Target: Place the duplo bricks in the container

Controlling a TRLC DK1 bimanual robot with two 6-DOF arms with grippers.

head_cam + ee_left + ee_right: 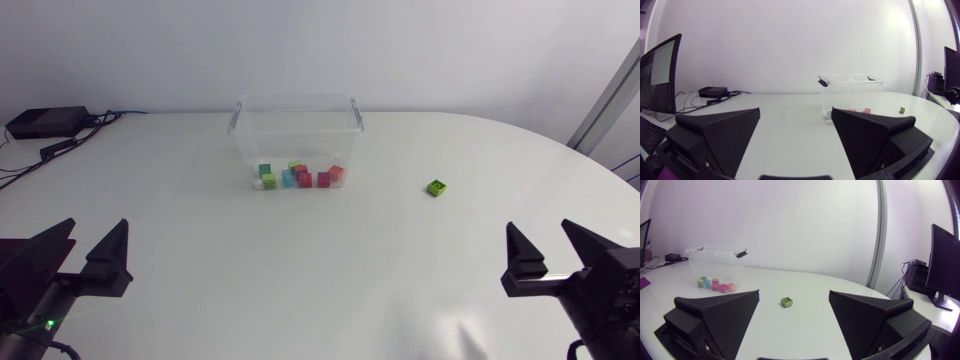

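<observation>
Green brick (lone) outside clear container

Bricks bunched inside container, overlapping; count, shapes unclear.

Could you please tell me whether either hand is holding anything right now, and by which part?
Nothing is held: the left hand and right hand are both open and empty; the green brick lies apart from them.

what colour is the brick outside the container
Green brick; the right wrist view shows it best.
</observation>
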